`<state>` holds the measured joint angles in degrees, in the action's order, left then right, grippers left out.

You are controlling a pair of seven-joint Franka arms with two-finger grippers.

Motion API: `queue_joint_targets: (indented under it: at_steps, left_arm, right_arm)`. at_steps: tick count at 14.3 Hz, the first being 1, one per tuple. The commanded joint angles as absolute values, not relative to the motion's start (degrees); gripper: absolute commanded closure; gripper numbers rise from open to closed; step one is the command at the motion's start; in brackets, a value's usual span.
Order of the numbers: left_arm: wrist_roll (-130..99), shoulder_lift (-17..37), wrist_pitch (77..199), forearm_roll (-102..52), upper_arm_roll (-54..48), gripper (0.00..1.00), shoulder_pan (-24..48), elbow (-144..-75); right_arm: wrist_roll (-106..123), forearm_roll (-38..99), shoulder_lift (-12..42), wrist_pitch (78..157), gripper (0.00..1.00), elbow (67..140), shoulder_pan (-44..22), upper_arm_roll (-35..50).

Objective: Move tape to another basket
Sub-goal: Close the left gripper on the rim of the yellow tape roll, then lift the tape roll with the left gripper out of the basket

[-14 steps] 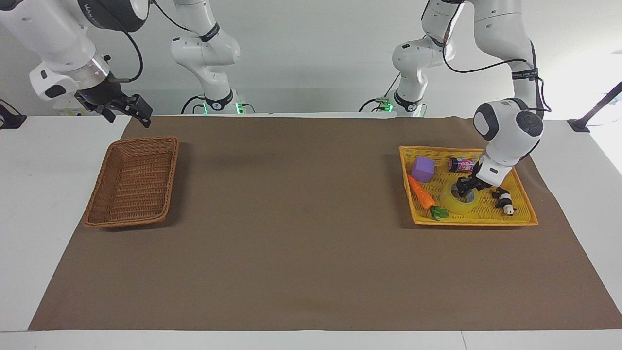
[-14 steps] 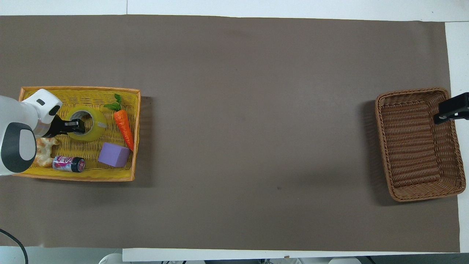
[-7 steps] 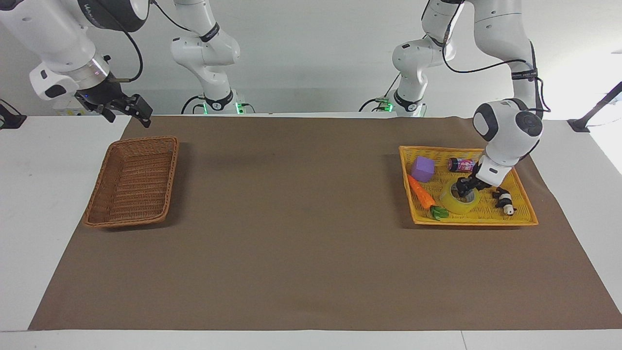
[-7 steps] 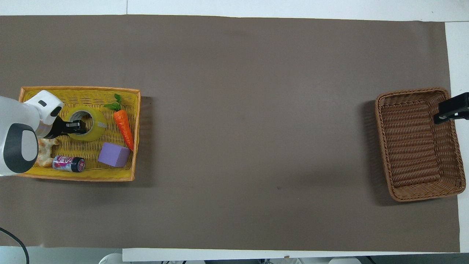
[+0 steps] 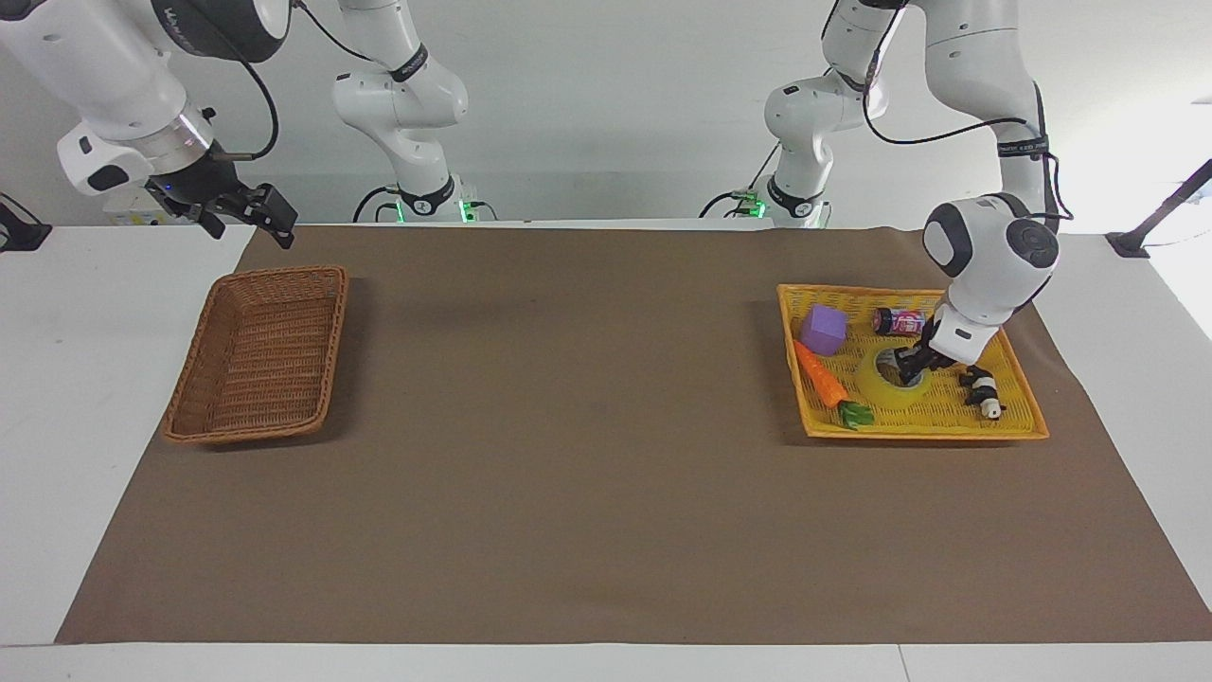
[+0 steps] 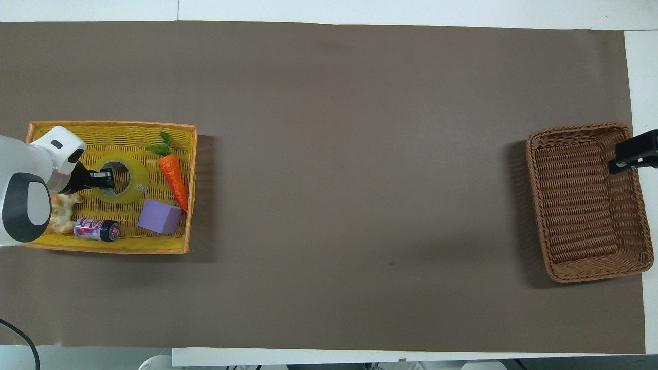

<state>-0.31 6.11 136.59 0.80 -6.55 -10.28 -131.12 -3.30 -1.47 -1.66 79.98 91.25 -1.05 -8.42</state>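
The tape [image 5: 885, 386] is a yellow roll in the yellow mesh tray [image 5: 923, 432] at the left arm's end of the table. My left gripper [image 5: 911, 365] reaches down into the tray and is shut on the roll's wall, one finger in the core. The roll sits tilted, and in the overhead view the tape [image 6: 134, 181] has the left gripper [image 6: 105, 177] at its rim. The brown wicker basket [image 5: 333, 350] stands empty at the right arm's end. My right gripper [image 5: 251, 216] waits open in the air above the basket.
The tray also holds a purple cube [image 5: 824, 329], a toy carrot [image 5: 822, 377], a small can [image 5: 898, 321] and a small toy animal [image 5: 980, 390]. A brown mat [image 5: 587, 426] covers the table between the tray and the basket.
The left gripper has closed further, and the tape has shifted slightly. The right arm has not moved.
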Motion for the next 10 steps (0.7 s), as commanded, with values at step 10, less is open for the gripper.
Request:
queue_joint_targets:
  at_steps: [10]
  left_arm:
    - [-8.0, 7.1, 107.3, 1.1, -7.2, 1.00, -4.9, -108.6]
  right_arm:
    - [-2.0, -0.7, -3.0, 80.6, 0.01, 92.7, -0.4, -8.0]
